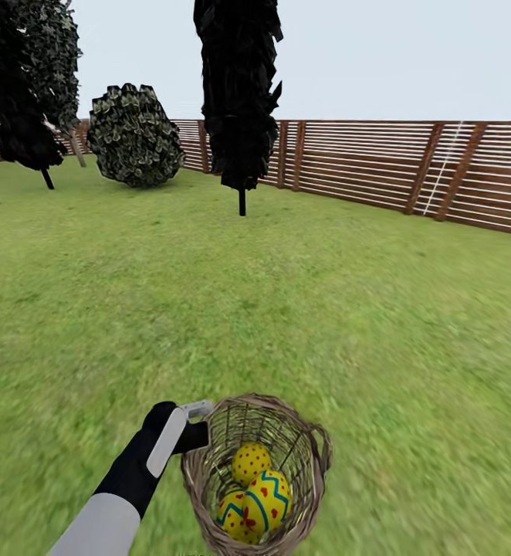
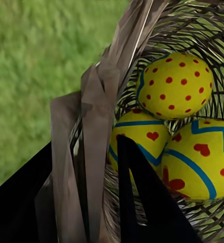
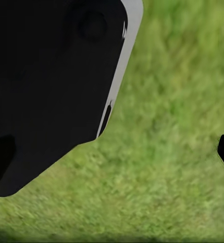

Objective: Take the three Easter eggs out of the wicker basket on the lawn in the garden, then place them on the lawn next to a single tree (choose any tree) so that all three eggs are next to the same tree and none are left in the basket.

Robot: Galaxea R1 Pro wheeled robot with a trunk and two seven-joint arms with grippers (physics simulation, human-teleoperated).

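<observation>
The left gripper (image 1: 197, 423) is clamping the rim of the basket (image 1: 309, 471) over the lawn (image 1: 286, 309); all three eggs (image 1: 257, 494) are sitting inside, none yet beside a tree

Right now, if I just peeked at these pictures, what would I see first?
Probably the three bright yellow Easter eggs piled inside the wicker basket, low in the head view on the green lawn. The left gripper clamps the basket's rim. Far behind, dark trees stand by a brown wooden fence.
</observation>
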